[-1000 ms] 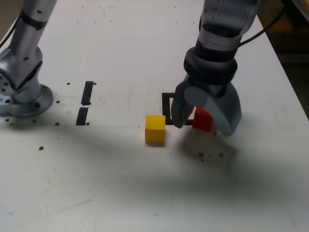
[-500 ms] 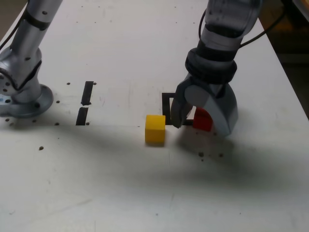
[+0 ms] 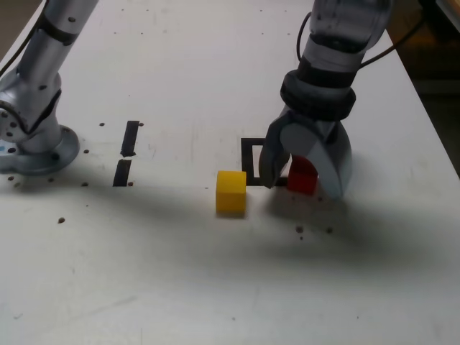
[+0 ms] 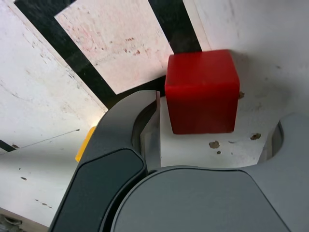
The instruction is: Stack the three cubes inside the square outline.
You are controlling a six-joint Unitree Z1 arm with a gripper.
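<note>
The red cube (image 3: 302, 176) is seen right of frame centre, at the black square (image 3: 251, 159)'s corner, between the hand (image 3: 304, 181)'s parted jaws, not yet clamped. It should be centred before squeezing, clear of the yellow cube (image 3: 231, 192).

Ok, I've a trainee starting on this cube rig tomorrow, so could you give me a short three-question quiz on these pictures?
1. True or false: the red cube lies between the gripper fingers.
2. Which cube appears in neither view: A red, B yellow, C green?
3. In the exterior view, on which side of the square outline does the yellow cube sit?

Key:
1. True; the wrist view shows one finger beside it and a gap on the other side, so it is not yet clamped.
2. C.
3. By the outline's lower left corner, outside it, on the table.
</note>
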